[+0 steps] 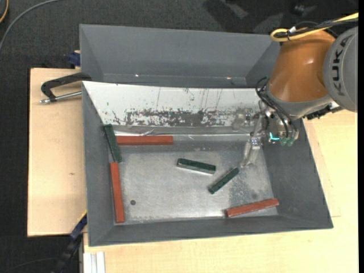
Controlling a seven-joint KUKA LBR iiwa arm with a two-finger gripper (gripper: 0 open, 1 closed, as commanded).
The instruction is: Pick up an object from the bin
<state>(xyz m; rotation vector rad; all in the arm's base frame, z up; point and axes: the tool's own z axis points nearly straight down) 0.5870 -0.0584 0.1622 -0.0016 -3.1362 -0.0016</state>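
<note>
Gripper near dark green bar

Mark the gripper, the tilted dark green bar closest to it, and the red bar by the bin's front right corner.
gripper [249, 159]: camera view, its lower tip.
tilted dark green flat bar [223, 180]: camera view, mid-length.
red flat bar, front right corner [252, 207]: camera view, mid-length.

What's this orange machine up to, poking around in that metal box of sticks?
A robot arm is reaching into a grey metal bin from the right to pick something out. Its gripper hangs low in the bin's right half, by the upper end of a tilted dark green bar. Nothing has been lifted. A second green bar lies nearby, and a red bar lies at the front.
</note>
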